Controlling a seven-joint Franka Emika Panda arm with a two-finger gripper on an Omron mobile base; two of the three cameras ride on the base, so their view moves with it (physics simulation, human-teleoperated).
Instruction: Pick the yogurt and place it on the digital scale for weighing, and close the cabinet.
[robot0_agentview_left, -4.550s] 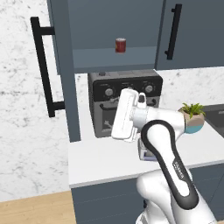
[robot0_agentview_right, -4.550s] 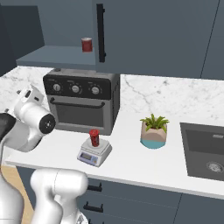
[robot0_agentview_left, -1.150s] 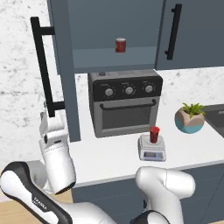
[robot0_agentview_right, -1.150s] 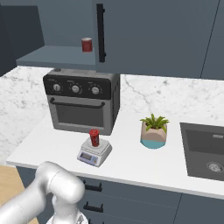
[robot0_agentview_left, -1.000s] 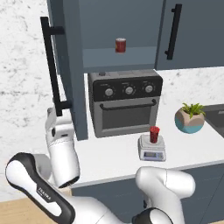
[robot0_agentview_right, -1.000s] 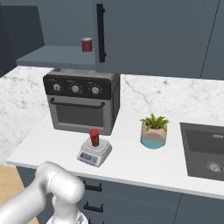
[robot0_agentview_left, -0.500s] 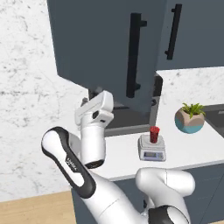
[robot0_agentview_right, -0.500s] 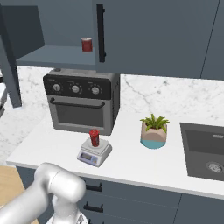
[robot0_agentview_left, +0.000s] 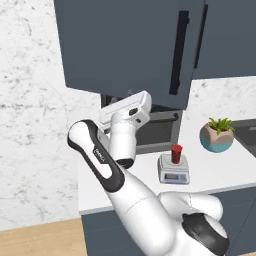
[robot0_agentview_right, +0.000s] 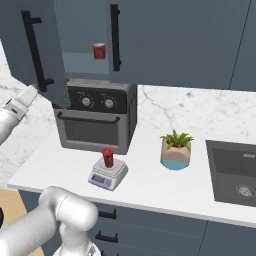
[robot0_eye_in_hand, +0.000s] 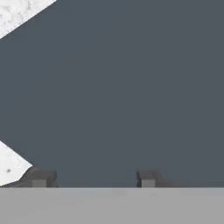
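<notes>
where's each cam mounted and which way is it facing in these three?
Left base view: behind the arm to its left, facing forward and down at the large dark slate wall cabinet door; white arm bends up from the lower right.
Right base view: behind to the right, facing the white counter; white arm at lower left and left edge.
Hand view: on the hand, facing the door; gripper jaws stand apart, holding nothing.
Both base views share the small dark red yogurt cup standing on the light-grey digital scale.
</notes>
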